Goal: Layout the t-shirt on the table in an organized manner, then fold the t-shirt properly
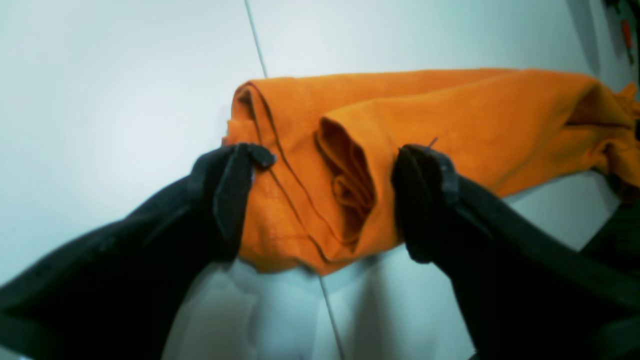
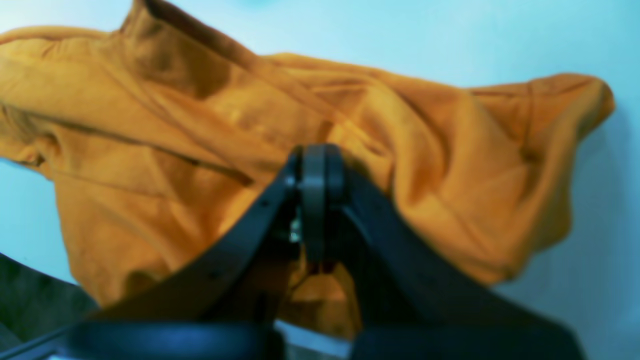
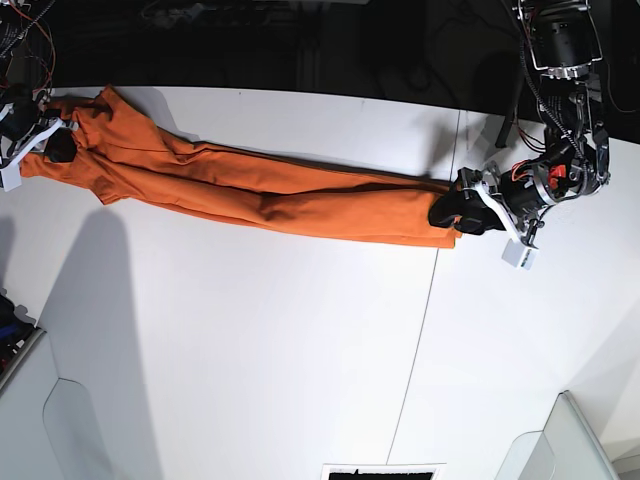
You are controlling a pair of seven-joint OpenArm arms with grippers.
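In the left wrist view we saw the left gripper (image 1: 332, 160) spread wide around the bunched end of the bright orange fabric t-shirt (image 1: 425, 120), on the smooth white table (image 1: 125, 90) beside its thin dark seam line (image 1: 256, 42).

In the right wrist view the right gripper (image 2: 314, 165) was pinched closed on the t-shirt's (image 2: 165, 145) cloth.

In the base view we saw the t-shirt (image 3: 260, 190) stretched long across the table (image 3: 250, 340), a dark room behind.

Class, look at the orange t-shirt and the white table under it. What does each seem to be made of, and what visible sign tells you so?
The t-shirt: soft matte woven or knit cloth, probably cotton; it creases, bunches in layers and shows stitched hems. The table: a hard, smooth white sheet, perhaps laminate or coated board; it gives a faint sheen and soft shadows, and a thin dark seam crosses it.
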